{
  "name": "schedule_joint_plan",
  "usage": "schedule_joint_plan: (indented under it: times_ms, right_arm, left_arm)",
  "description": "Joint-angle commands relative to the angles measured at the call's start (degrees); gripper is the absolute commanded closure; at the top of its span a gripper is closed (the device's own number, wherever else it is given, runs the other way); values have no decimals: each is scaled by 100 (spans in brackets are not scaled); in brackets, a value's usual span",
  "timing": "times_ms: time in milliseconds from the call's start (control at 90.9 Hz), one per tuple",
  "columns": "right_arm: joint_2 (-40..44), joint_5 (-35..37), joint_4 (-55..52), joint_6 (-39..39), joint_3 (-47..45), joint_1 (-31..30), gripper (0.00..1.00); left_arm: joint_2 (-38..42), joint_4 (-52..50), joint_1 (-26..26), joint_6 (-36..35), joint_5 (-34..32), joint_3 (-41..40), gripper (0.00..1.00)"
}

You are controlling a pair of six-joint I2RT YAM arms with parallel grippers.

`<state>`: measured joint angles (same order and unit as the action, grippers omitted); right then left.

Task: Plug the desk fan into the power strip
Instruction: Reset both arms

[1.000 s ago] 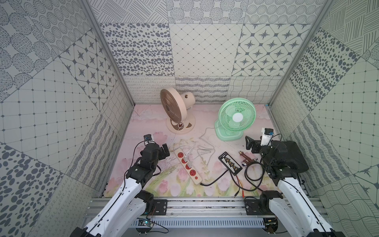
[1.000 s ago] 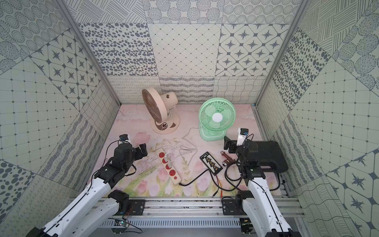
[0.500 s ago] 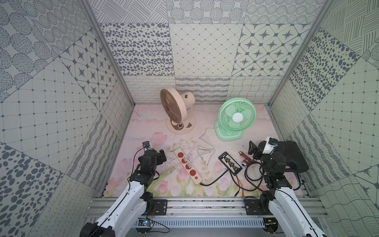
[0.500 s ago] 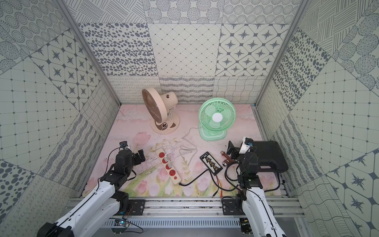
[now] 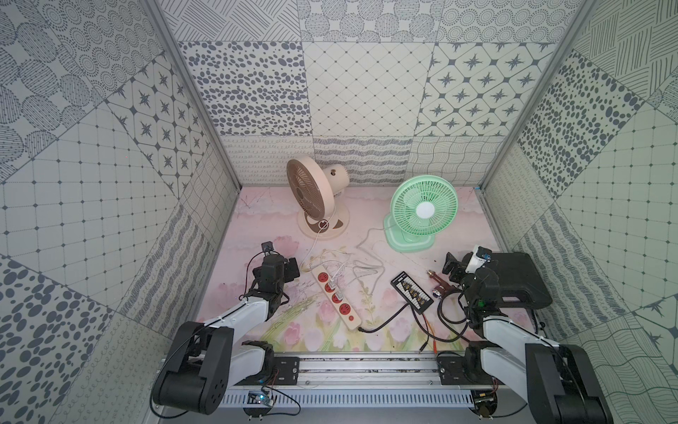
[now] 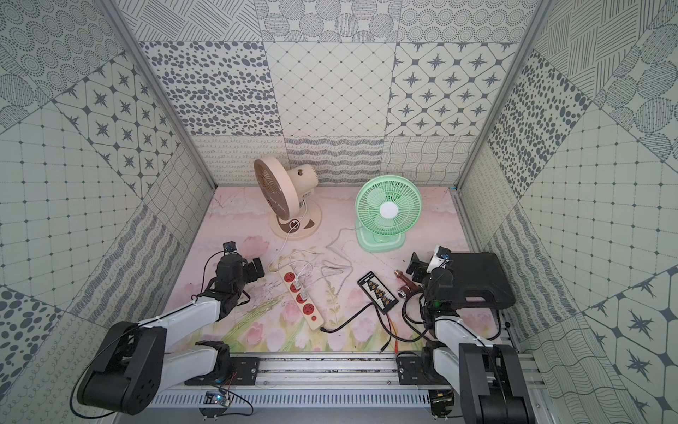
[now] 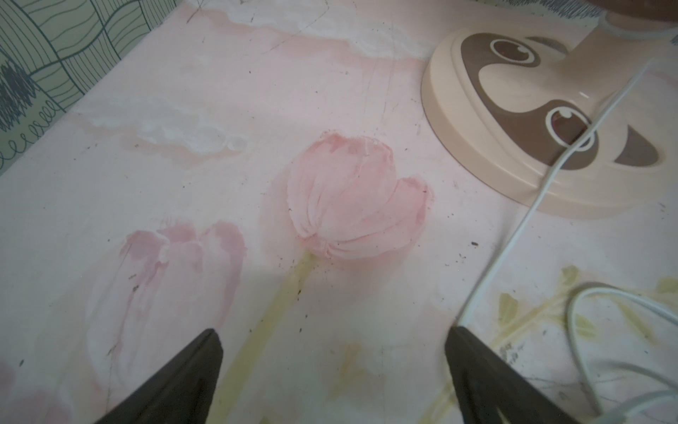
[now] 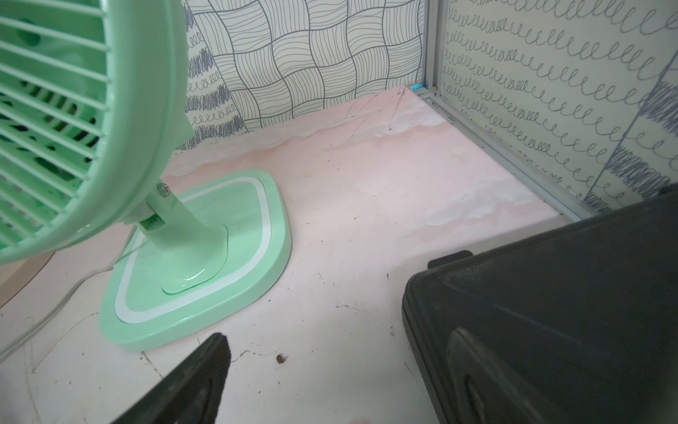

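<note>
The cream power strip (image 5: pixel 335 298) (image 6: pixel 303 299) lies slanted mid-table, with two small white plugs seated on its middle red sockets. A beige desk fan (image 5: pixel 317 200) (image 6: pixel 279 198) and a green desk fan (image 5: pixel 422 211) (image 6: pixel 387 211) stand at the back. Their white cords (image 5: pixel 352 270) loop toward the strip. My left gripper (image 5: pixel 290 270) (image 7: pixel 334 332) hangs open and empty just left of the strip's far end. The beige fan's base (image 7: pixel 513 110) lies ahead of it. My right gripper (image 5: pixel 453 266) (image 8: pixel 339 336) is open and empty beside the green fan's base (image 8: pixel 198 279).
A black connector board (image 5: pixel 412 292) lies right of the strip, its black cable (image 5: pixel 389 319) trailing forward. A brown cylindrical tool (image 5: pixel 436 286) and coiled black leads (image 5: pixel 449 317) sit by the right arm. A black case (image 5: pixel 521 281) (image 8: pixel 568 312) fills the right side. Patterned walls enclose the table.
Both arms have sunk and folded back toward the front rail. The grippers stay open and empty near the same spots. Strip, fans and cords have not moved.
</note>
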<state>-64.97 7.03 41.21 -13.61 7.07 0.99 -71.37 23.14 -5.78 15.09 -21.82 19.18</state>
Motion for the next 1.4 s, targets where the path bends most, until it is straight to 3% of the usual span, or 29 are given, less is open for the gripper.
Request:
schedule_joint_plan:
  times_ms: [0, 66, 242, 407, 726, 990, 1387]
  right_arm:
    - [-494, 126, 925, -44, 363, -11, 3]
    - [-544, 163, 352, 89, 652, -35, 3]
    - [-806, 277, 719, 393, 692, -75, 3]
    - [-1437, 329, 1340, 544, 780, -69, 3]
    - [-2349, -140, 1898, 736, 930, -82, 3]
    - [-2370, -181, 825, 1361, 1548, -527, 3]
    - [-2386, -307, 704, 1288, 1624, -455, 3]
  left_arm:
    - [-391, 1344, 75, -416, 70, 125, 1]
    - [-530, 1492, 74, -451, 116, 187, 1]
    - [-899, 1525, 84, -673, 188, 451, 1]
    - [-1252, 2242, 82, -823, 256, 300, 1]
    - [-1665, 2854, 77, -1081, 880, 163, 1]
    - [-1870, 2779, 96, -1229, 1222, 309, 1]
    - [-1864, 2748, 114, -1215, 1251, 332, 1]
